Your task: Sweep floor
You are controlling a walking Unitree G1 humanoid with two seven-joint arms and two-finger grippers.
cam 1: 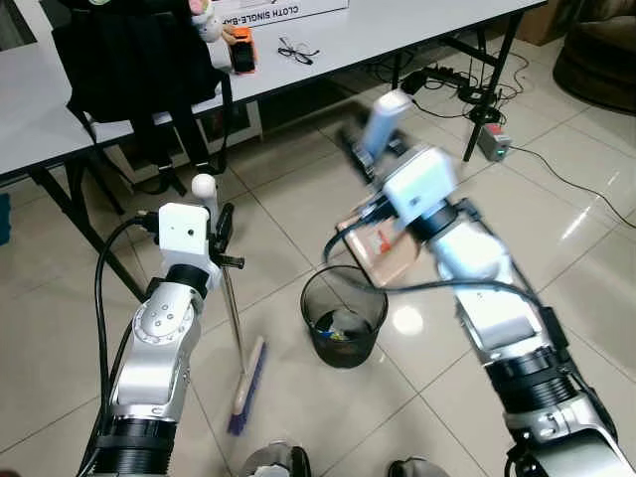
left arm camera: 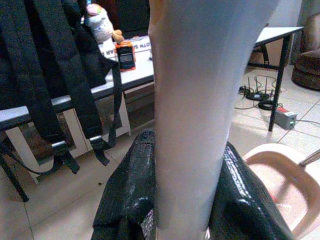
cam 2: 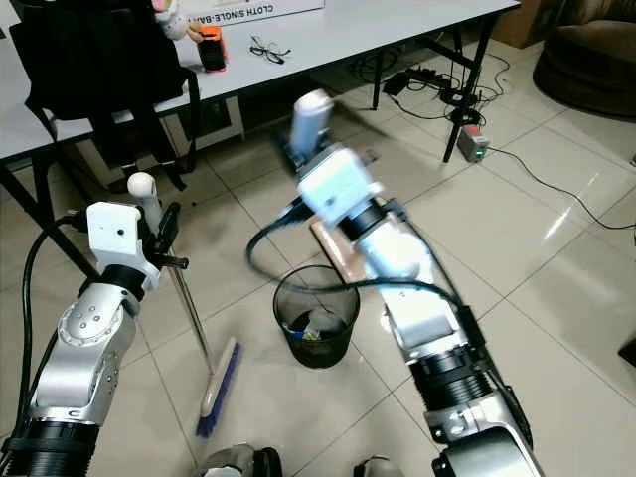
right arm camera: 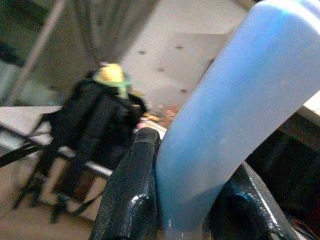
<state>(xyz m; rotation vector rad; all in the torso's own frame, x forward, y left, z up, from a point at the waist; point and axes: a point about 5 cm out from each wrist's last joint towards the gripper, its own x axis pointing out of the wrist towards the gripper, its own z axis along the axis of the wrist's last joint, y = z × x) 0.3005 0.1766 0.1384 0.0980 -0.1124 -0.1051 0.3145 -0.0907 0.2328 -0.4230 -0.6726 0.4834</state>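
Observation:
My left gripper [cam 1: 221, 227] is shut on the broom's thick white handle, below its rounded top [cam 1: 204, 185]. The pole slants down to the brush head [cam 1: 246, 386], whose blue bristles rest on the tiles left of the bin. In the left wrist view the white handle [left arm camera: 200, 100] stands between the black fingers [left arm camera: 125, 200]. My right gripper [cam 1: 374, 151] is shut on the pale blue dustpan handle [cam 1: 387, 114], raised and blurred. The beige dustpan [cam 1: 383, 250] tilts over the far rim of the black mesh bin [cam 1: 320, 288], which holds some litter.
A white table [cam 1: 397, 30] runs along the back with a black backpack [cam 1: 134, 60] hanging off it, glasses [cam 1: 295, 50] and an orange object [cam 1: 242, 50]. Cables and a power strip [cam 1: 492, 139] lie on the floor right of the table legs. A brown seat [cam 1: 601, 50] stands far right.

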